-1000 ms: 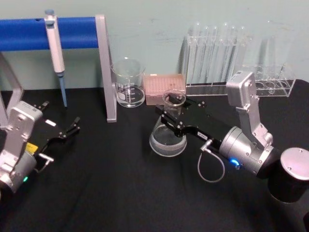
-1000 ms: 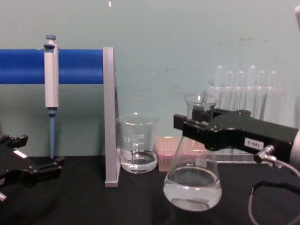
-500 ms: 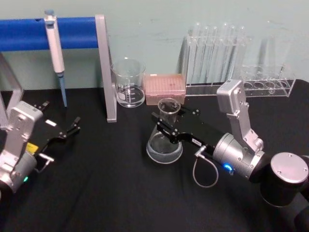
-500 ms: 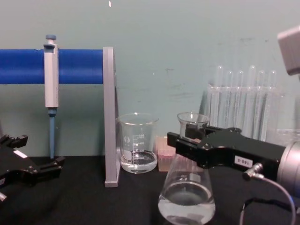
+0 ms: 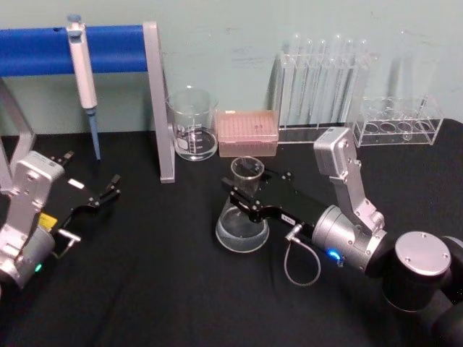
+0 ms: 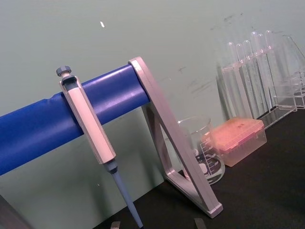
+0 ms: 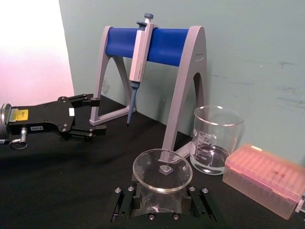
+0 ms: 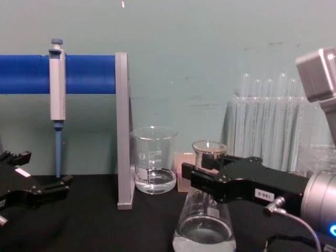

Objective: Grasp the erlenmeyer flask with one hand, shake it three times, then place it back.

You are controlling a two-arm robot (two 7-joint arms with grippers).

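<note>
Right gripper [image 5: 244,189] — clenched on neck of erlenmeyer flask [image 5: 241,225], just under flared rim.
Flask: upright, in front of beaker [image 5: 192,124], slightly to its right; base on or just above black table [image 5: 159,289], cannot tell which.
Handling, as you should judge it: glass, likely brittle and slick, liquid weighting base — keep hold at neck, shake gently.
Left gripper [image 5: 108,189]: parked, jaws spread, well left of beaker.
Pink tip box [image 5: 248,133]: just right of beaker.

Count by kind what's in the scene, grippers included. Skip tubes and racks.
flask: 1
beaker: 1
pipette: 1
stand: 1
tip box: 1
grippers: 2 (right gripper shut on the flask neck; left gripper open, at the table's left)
total: 7
</note>
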